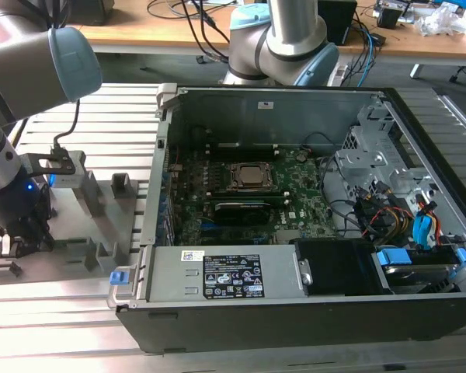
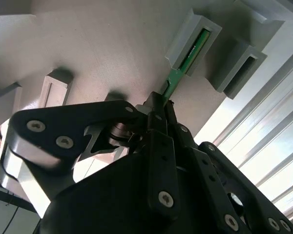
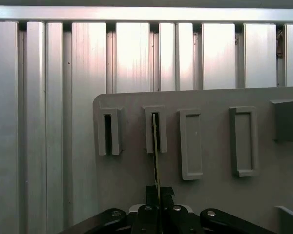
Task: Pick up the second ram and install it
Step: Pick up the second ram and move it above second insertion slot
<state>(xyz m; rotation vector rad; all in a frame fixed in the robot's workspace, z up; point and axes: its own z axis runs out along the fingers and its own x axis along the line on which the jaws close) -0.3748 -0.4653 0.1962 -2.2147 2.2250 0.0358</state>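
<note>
Sitting in a slotted block (image 2: pixel 183 34), second ram (image 2: pixel 175 77); end effector (image 2: pixel 162 100) grips it.

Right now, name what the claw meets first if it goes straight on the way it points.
Probably the gray fixture plate, just beyond the second ram the claw grips; depth is unclear.

no text can be read. black sticker (image 1: pixel 231 277) and small white sticker (image 1: pixel 193 255) sit on the case's metal power supply (image 1: pixel 283 270), at 6 o'clock from the motherboard (image 1: pixel 299 208). print on both too small.
</note>
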